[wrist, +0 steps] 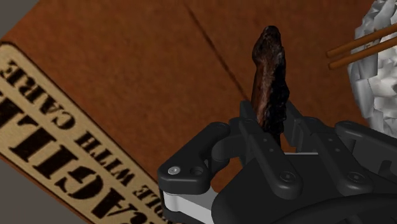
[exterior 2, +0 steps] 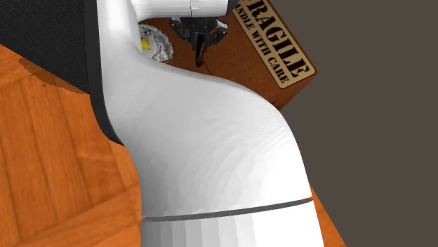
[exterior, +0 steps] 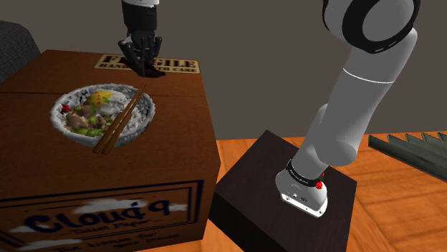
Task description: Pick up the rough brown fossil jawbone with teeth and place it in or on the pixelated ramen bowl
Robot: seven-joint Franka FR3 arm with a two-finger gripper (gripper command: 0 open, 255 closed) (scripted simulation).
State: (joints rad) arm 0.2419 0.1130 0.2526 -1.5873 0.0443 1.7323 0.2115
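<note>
Shoulder view: gripper low over cardboard box, at the FRAGILE label. Ramen bowl sits near, toward this view's lower left.

Second exterior view: fossil jawbone hangs as a dark sliver under the gripper, bowl just beside it on the view's left.

Wrist view: fingers clamped on the jawbone, its long axis running out along them. Bowl rim lies off to one side, past the chopsticks. Likely a short sideways carry.

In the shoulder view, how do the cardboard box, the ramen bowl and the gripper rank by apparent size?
1. cardboard box
2. ramen bowl
3. gripper, holding the jawbone; farther from the camera, so maybe understated
</note>
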